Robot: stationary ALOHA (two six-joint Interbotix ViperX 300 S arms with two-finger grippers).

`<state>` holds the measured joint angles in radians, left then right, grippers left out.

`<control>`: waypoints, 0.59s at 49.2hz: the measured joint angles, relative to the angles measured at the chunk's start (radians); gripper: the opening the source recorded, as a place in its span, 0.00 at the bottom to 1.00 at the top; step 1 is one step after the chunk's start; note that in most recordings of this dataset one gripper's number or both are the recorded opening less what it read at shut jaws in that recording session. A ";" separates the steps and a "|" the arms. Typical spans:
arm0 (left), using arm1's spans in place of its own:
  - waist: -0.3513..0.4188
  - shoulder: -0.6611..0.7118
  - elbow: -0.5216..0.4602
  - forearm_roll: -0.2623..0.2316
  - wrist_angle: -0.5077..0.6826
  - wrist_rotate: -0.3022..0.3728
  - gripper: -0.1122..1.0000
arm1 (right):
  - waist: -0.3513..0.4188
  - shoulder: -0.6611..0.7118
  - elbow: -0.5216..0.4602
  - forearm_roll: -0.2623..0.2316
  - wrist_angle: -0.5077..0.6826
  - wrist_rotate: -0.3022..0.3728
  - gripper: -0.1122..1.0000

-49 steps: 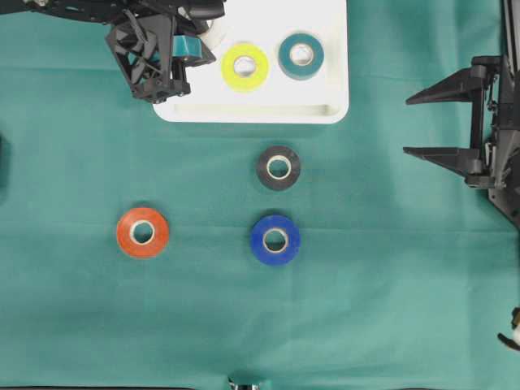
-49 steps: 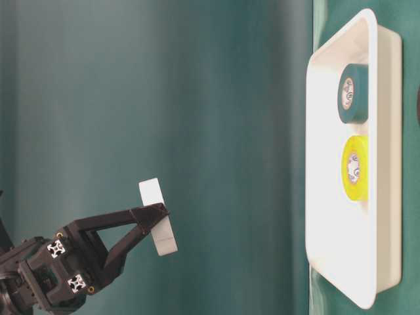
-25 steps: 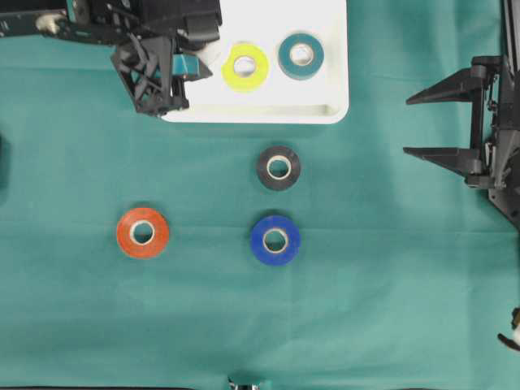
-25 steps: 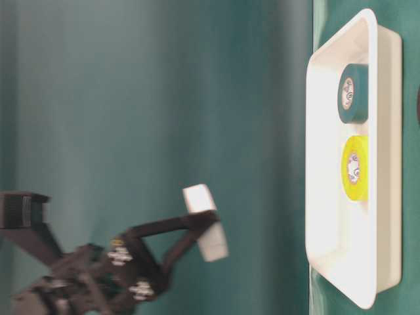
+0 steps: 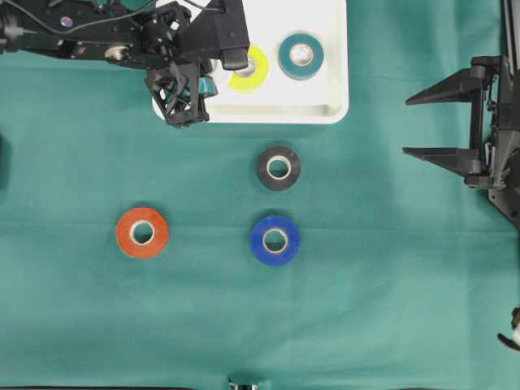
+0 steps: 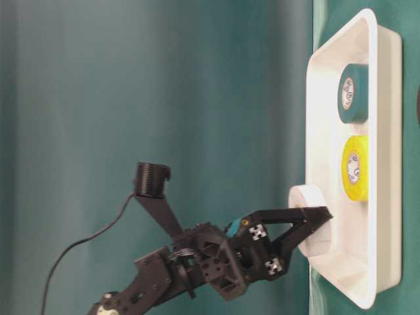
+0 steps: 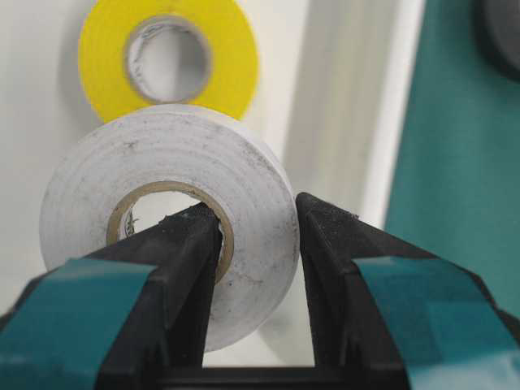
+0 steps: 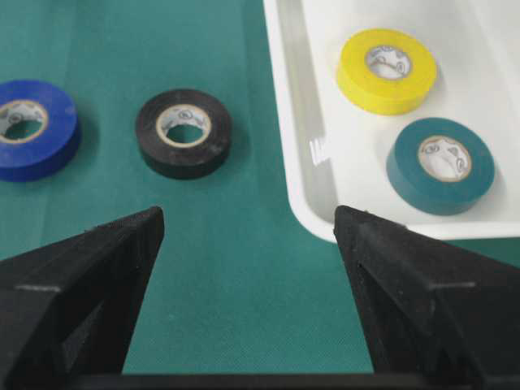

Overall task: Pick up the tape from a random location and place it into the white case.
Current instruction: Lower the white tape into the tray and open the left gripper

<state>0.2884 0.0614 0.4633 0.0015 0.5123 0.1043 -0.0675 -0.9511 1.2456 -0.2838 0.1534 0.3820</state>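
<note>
My left gripper is shut on a white tape roll, one finger inside the core and the other against the outer wall. The roll hangs low over the left end of the white case, close beside a yellow roll. In the table-level view the white tape roll overlaps the white case's rim; whether it touches the floor I cannot tell. From overhead the left gripper hides the roll. At the right edge my right gripper stands open and holds nothing.
A teal roll lies in the case beside the yellow one. On the green cloth lie a black roll, a blue roll and an orange roll. The right gripper faces the case's corner.
My left gripper has carried the white roll almost straight down, from high above the case's left end to low over its inside near the yellow roll. The right arm has not moved.
</note>
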 measured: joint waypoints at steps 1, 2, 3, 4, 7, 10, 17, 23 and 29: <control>0.003 0.005 0.002 0.000 -0.003 -0.002 0.33 | 0.000 0.000 0.000 -0.002 0.002 0.000 0.86; 0.008 0.008 0.005 0.000 -0.008 0.000 0.33 | 0.000 0.000 0.000 -0.002 0.002 0.000 0.86; 0.012 0.012 0.008 0.000 -0.009 -0.002 0.33 | 0.000 0.000 0.000 -0.002 0.002 0.000 0.86; 0.015 0.015 0.011 0.000 -0.011 -0.002 0.33 | -0.002 0.000 0.000 -0.002 0.002 0.000 0.86; 0.029 0.026 0.020 0.000 -0.017 -0.002 0.33 | 0.000 0.000 0.000 -0.002 0.002 0.000 0.86; 0.040 0.034 0.029 0.000 -0.026 -0.002 0.33 | 0.000 0.002 0.000 -0.002 0.000 0.000 0.86; 0.044 0.048 0.044 0.000 -0.058 0.000 0.33 | 0.000 0.002 0.000 -0.003 0.000 0.000 0.86; 0.044 0.057 0.060 0.000 -0.086 0.003 0.33 | 0.000 0.003 0.000 -0.006 0.000 0.000 0.86; 0.044 0.058 0.067 -0.002 -0.094 0.003 0.33 | 0.000 0.002 0.000 -0.006 0.002 0.000 0.86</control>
<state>0.3329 0.1197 0.5308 0.0000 0.4188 0.1074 -0.0675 -0.9495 1.2456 -0.2899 0.1549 0.3820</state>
